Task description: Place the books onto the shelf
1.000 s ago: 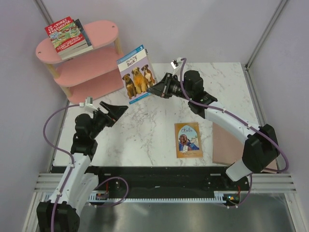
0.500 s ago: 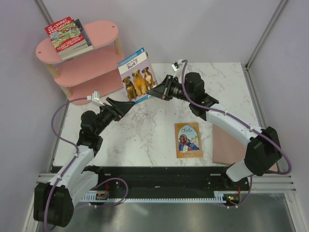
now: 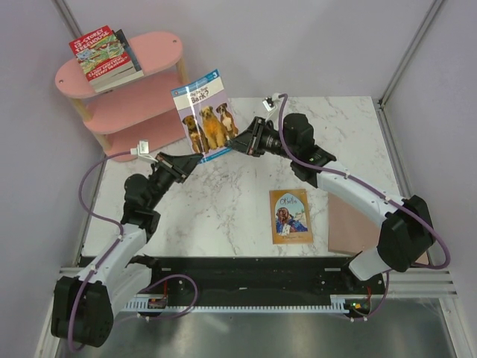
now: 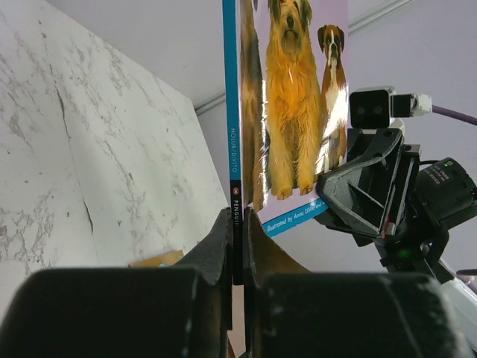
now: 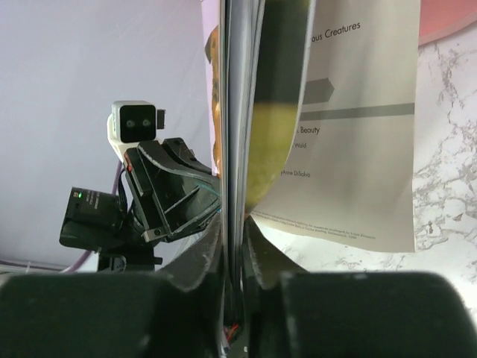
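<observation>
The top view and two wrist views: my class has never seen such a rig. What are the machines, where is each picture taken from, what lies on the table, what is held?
Two robot arms are bolted at the near edge of a marble table, each ending in a two-finger gripper. The wide picture looks down from above and behind them; the other two come from a camera on each wrist. The left gripper and the right gripper both pinch the puppy book by its lower edge, upright in the air near the pink shelf. The red treehouse book sits on top of the shelf. On the table lie an orange-tan book and a plain brown board.
</observation>
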Controlling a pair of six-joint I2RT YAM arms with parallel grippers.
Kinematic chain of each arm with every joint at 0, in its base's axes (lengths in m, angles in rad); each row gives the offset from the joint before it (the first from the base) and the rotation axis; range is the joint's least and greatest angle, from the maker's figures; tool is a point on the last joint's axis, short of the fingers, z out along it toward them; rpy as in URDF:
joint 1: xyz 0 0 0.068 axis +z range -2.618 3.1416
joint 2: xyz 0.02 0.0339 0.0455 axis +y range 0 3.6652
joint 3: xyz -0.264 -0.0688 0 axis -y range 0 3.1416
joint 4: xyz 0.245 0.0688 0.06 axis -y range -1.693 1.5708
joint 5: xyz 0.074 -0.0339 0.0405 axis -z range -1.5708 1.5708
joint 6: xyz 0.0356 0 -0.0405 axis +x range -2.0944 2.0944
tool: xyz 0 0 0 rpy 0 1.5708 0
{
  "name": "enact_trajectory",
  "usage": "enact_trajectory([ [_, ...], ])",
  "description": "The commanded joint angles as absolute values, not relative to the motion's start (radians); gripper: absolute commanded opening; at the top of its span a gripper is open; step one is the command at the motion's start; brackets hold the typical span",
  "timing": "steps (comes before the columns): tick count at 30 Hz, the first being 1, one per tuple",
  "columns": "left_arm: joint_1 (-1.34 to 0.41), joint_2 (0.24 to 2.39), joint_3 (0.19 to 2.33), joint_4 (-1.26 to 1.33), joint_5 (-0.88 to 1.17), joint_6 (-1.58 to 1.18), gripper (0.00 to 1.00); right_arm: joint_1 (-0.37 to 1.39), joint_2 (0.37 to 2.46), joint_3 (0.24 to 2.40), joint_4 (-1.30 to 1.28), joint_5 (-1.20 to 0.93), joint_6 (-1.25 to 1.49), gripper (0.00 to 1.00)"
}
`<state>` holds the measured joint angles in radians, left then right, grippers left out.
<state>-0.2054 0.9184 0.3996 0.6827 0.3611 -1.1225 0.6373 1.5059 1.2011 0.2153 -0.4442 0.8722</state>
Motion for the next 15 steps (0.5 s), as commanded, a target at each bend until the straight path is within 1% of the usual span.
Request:
enact_trajectory([
  [1,-0.213,0.861,0.396,0.657,0.315,-1.094,0.02,0.646,1.471,1.183,0.245,-0.43,0.838,0.32],
  [2,-0.212,0.853,0.397,0.647,0.308,-1.089,0.02,0.644,1.465,1.164,0.244,-0.42,0.836,0.38],
  [3,-0.212,0.841,0.402,0.638,0.304,-1.086,0.02,0.643,1.462,1.155,0.242,-0.401,0.833,0.52],
  [4,-0.21,0.838,0.406,0.614,0.302,-1.083,0.02,0.643,1.459,1.147,0.241,-0.391,0.828,0.59],
  [6,-0.21,0.841,0.422,0.604,0.311,-1.077,0.02,0.643,1.453,1.134,0.227,-0.376,0.819,0.71],
  [10,-0.198,0.87,0.466,0.557,0.33,-1.063,0.02,0.644,1.442,1.126,0.183,-0.367,0.772,0.88],
  [11,-0.19,0.876,0.475,0.549,0.348,-1.063,0.02,0.643,1.431,1.118,0.157,-0.364,0.749,0.97],
  [12,-0.183,0.885,0.486,0.549,0.356,-1.066,0.02,0.643,1.425,1.112,0.143,-0.356,0.735,0.98],
  [15,-0.131,0.913,0.47,0.629,0.406,-1.129,0.02,0.643,1.39,1.08,0.098,-0.321,0.69,0.98],
])
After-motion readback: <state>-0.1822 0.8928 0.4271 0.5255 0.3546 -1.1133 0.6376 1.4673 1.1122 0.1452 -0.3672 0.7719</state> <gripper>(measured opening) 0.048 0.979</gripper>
